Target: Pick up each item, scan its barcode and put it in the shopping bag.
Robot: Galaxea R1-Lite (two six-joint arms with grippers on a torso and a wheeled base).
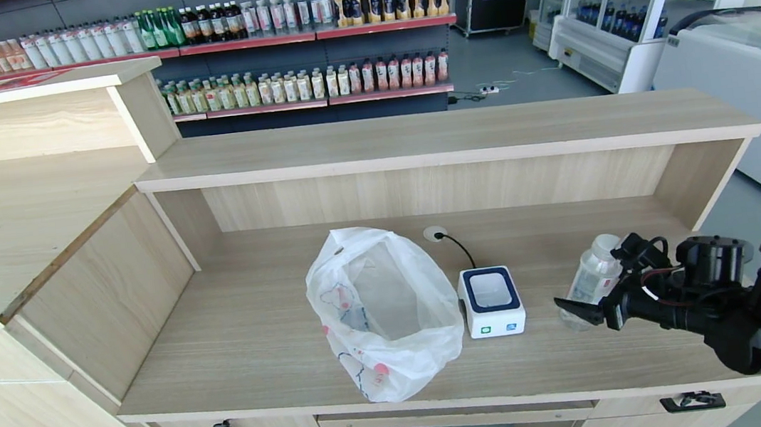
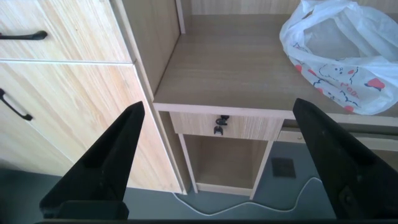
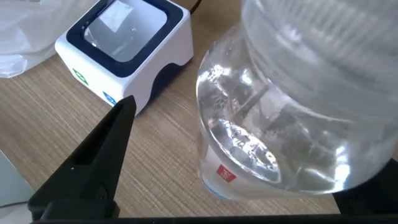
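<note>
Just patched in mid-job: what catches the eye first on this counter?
The clear bottle stands out at the right end of the counter, with the right claw open around it. To its left sits the white scanner. Next to that is the white shopping bag, its mouth gaping upward.

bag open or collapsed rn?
Open. In the head view the bag sits on the counter with its mouth spread wide, facing up; the inside wall shows.
</note>
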